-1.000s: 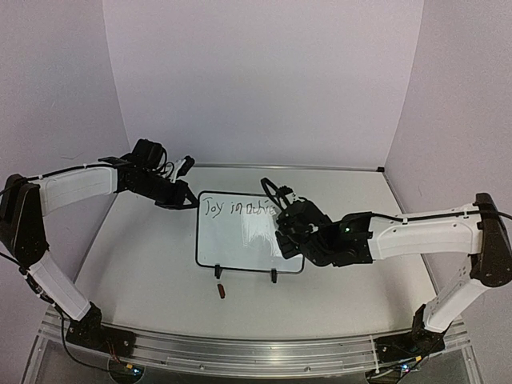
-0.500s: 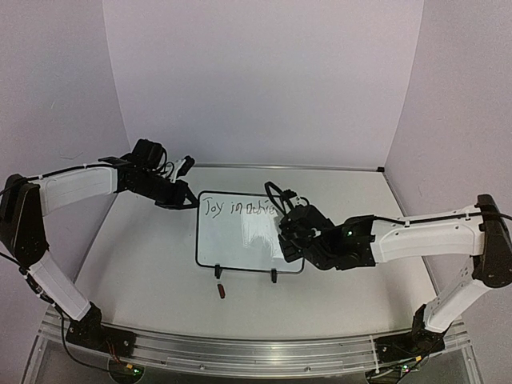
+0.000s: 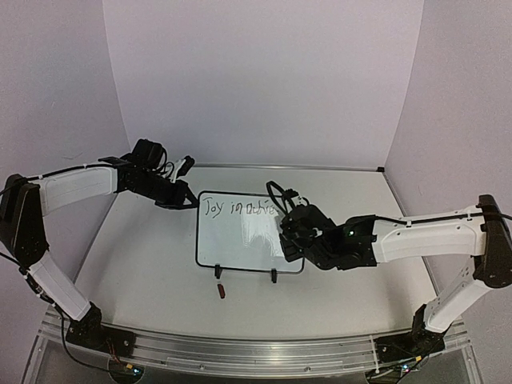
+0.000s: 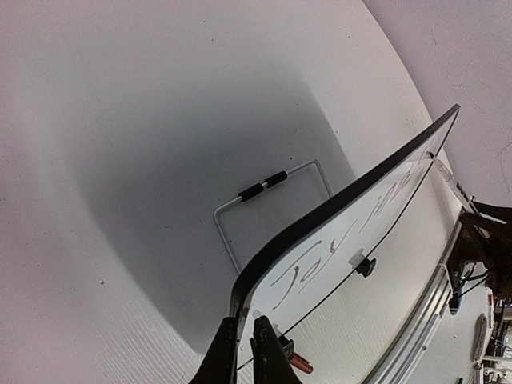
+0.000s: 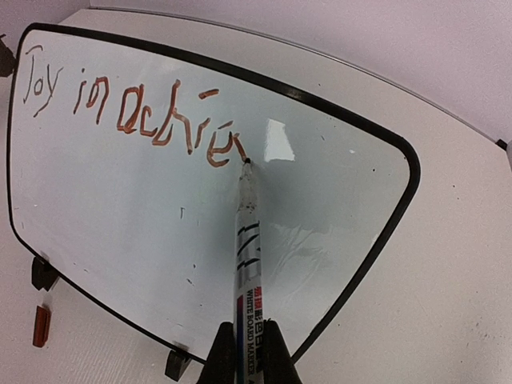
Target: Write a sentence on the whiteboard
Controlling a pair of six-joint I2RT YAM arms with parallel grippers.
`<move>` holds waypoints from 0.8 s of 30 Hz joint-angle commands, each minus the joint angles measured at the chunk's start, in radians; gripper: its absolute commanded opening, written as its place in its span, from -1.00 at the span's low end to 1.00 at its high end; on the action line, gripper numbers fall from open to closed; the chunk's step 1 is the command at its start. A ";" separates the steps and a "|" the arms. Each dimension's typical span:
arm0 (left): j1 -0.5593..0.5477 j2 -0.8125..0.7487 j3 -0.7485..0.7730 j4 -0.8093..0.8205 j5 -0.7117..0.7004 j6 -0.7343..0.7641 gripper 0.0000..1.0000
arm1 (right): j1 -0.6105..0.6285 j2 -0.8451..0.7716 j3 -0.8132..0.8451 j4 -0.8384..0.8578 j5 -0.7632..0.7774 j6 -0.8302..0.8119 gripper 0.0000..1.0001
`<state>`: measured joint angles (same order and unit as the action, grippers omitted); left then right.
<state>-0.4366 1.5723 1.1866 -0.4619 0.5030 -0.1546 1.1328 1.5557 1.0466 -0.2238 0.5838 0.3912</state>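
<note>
The whiteboard (image 3: pixel 240 240) stands tilted on two black clip feet in the middle of the table. It is white with a thin black frame, and "Joy in achie" is written along its top in red-brown. My left gripper (image 3: pixel 190 202) is shut on its upper left corner, the jaws pinching the frame (image 4: pixel 242 322). My right gripper (image 3: pixel 286 238) is shut on a whiteboard marker (image 5: pixel 246 240). In the right wrist view the marker's tip touches the whiteboard (image 5: pixel 120 208) just right of the last letter, and the right gripper (image 5: pixel 249 332) grips the marker's barrel.
A red marker cap (image 3: pixel 222 291) lies on the table just in front of the board's left foot (image 5: pixel 41 326). A wire stand (image 4: pixel 264 186) shows behind the board. Purple walls close in the back and both sides.
My right gripper has shifted slightly to the right with the marker along the line of writing. The left arm and the board have not moved.
</note>
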 commanded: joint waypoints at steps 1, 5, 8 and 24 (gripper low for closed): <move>-0.001 -0.006 0.009 0.018 0.013 0.009 -0.84 | -0.006 -0.025 0.020 -0.009 0.051 0.000 -1.00; -0.001 -0.008 0.009 0.019 0.013 0.010 -0.84 | -0.007 -0.006 0.038 -0.011 0.065 -0.011 -1.00; -0.001 -0.007 0.008 0.019 0.014 0.010 -0.84 | -0.006 0.001 0.045 -0.011 0.075 -0.013 -1.00; -0.001 -0.007 0.009 0.021 0.016 0.010 -0.84 | -0.007 -0.114 -0.052 0.095 -0.004 -0.049 -1.00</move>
<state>-0.4366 1.5723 1.1866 -0.4618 0.5030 -0.1543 1.1282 1.5140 1.0257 -0.1911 0.5986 0.3561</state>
